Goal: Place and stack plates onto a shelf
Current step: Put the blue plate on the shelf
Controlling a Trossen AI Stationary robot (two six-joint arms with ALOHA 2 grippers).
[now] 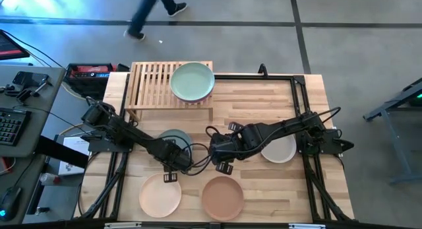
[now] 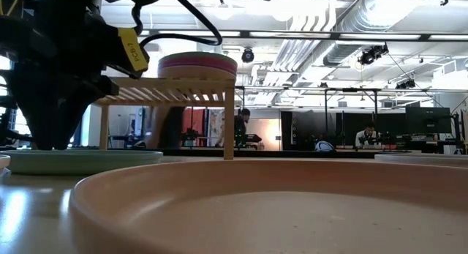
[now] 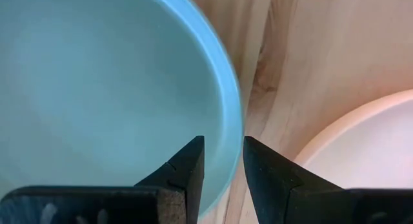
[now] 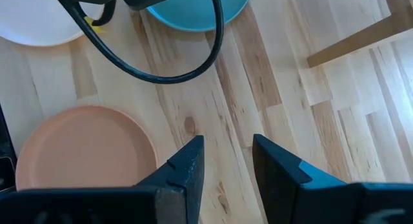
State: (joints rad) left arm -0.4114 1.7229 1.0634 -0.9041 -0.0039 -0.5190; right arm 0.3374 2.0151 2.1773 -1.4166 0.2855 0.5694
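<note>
Mint-green plate [image 1: 192, 80] topmost on a stack at the right end of the slatted shelf [image 1: 150, 84], magenta edges just showing beneath. Grey-teal plate [image 1: 173, 138] flat on the tabletop [image 1: 264, 97] near the middle, under the left gripper [image 3: 223, 164], fingers [image 3: 186, 170] apart, straddling its rim. Cream plate [image 1: 159, 195] and peach plate [image 1: 222, 197] side by side at the near edge. White plate [image 1: 279, 150] toward the right, partly under the right arm. Right gripper [image 4: 227, 164] hovering over bare wood between peach and grey-teal plates, fingers apart, holding nothing.
</note>
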